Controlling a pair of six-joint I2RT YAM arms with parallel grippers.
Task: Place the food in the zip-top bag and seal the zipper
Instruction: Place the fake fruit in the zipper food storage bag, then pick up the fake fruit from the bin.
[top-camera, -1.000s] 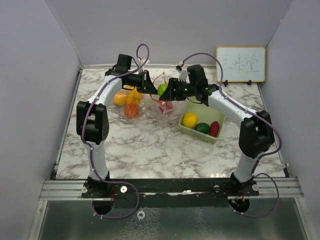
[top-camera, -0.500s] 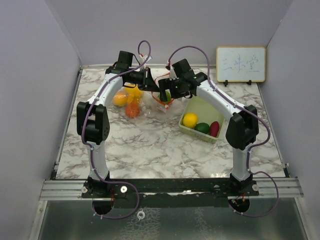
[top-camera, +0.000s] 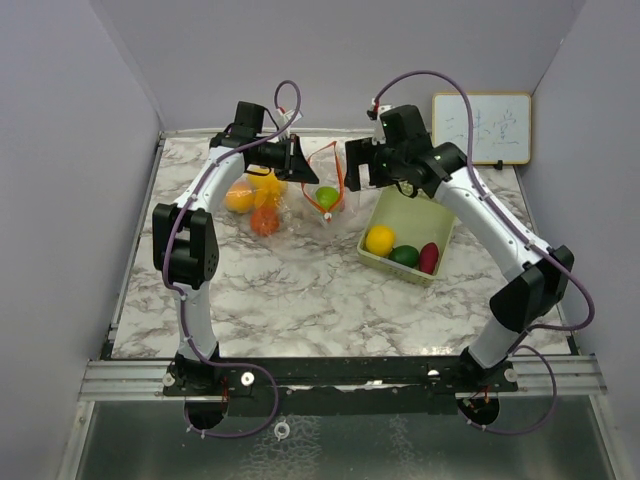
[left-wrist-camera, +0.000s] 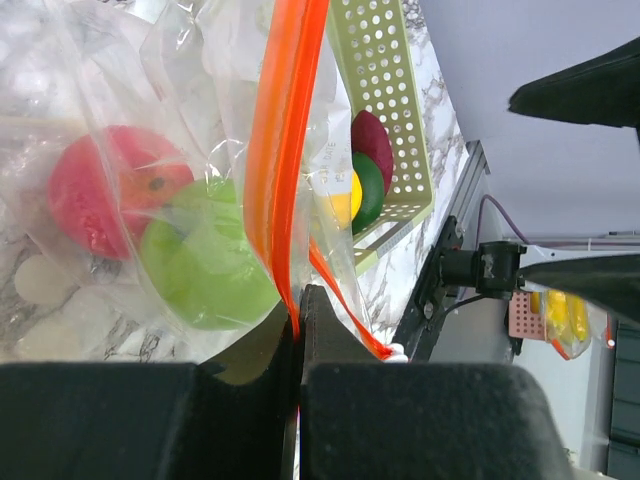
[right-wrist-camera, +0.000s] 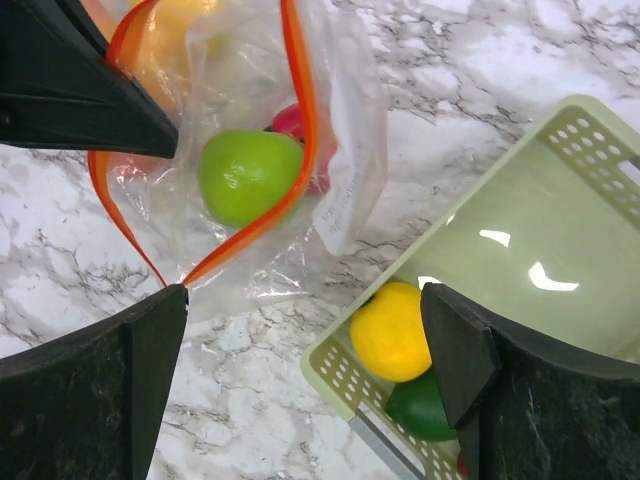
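Observation:
A clear zip-top bag (top-camera: 325, 200) with an orange zipper (left-wrist-camera: 285, 150) stands open on the marble table. My left gripper (top-camera: 297, 160) is shut on the zipper strip (left-wrist-camera: 297, 318) and holds the mouth up. Inside lie a green fruit (right-wrist-camera: 245, 175) and a red one (left-wrist-camera: 100, 190). My right gripper (top-camera: 350, 172) is open and empty, above the table between the bag and the basket (right-wrist-camera: 300, 340). More food lies in the pale green basket: a yellow fruit (right-wrist-camera: 390, 330), a green one (top-camera: 404, 256) and a dark red one (top-camera: 429, 257).
The basket (top-camera: 412, 213) stands right of the bag. Yellow and orange (top-camera: 263, 221) toy foods in another clear bag lie left of the bag, under the left arm. A small whiteboard (top-camera: 481, 128) leans on the back wall at the right.
My right gripper brought the green fruit over the bag's mouth, let it go into the bag, and drew back up and to the right, open. The left gripper stayed on the zipper.

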